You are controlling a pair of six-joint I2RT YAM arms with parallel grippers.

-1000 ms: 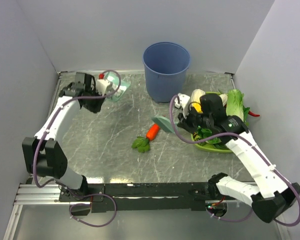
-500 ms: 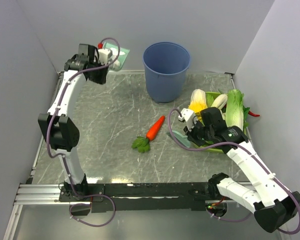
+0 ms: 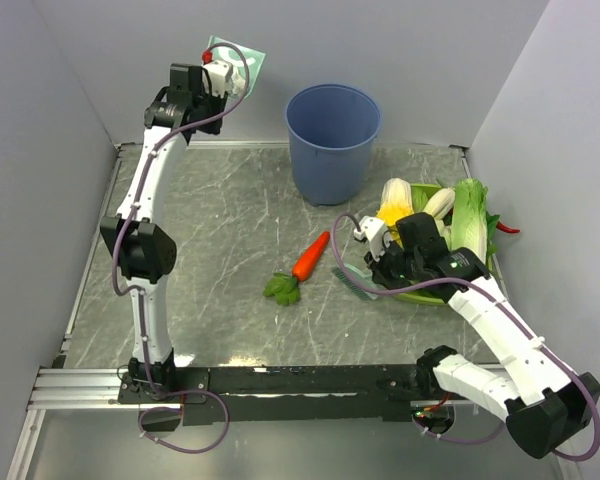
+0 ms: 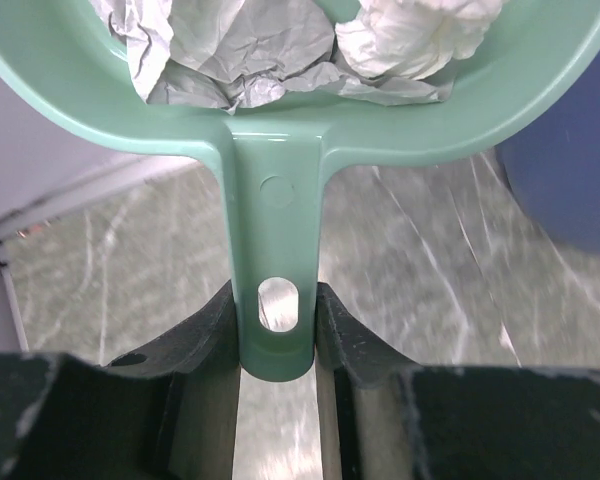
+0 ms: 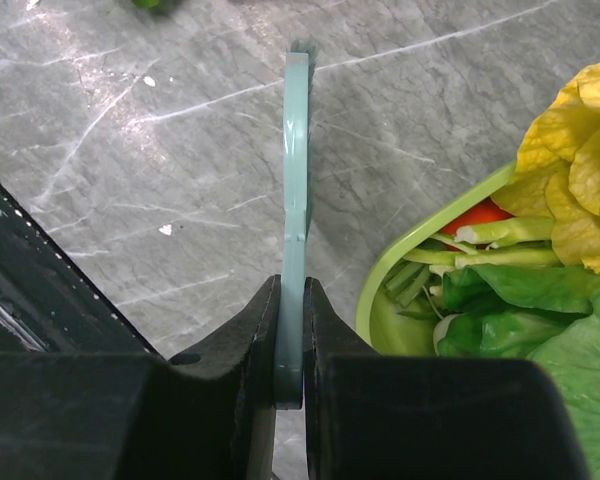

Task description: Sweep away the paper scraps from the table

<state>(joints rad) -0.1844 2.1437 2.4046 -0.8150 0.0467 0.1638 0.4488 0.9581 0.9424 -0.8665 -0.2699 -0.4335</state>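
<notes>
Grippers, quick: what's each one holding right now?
Left gripper: shut on the dustpan handle, paper scraps inside it.
Right gripper: shut on the brush handle.

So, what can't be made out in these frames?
The dustpan: left wrist view cuts off its front at the top edge, so the paper scraps cannot be counted; overhead, too small.
The bucket: its bottom is dark overhead; contents unclear.
The brush: edge-on in the right wrist view, bristles unseen.
The table under the right arm: hidden overhead.
</notes>
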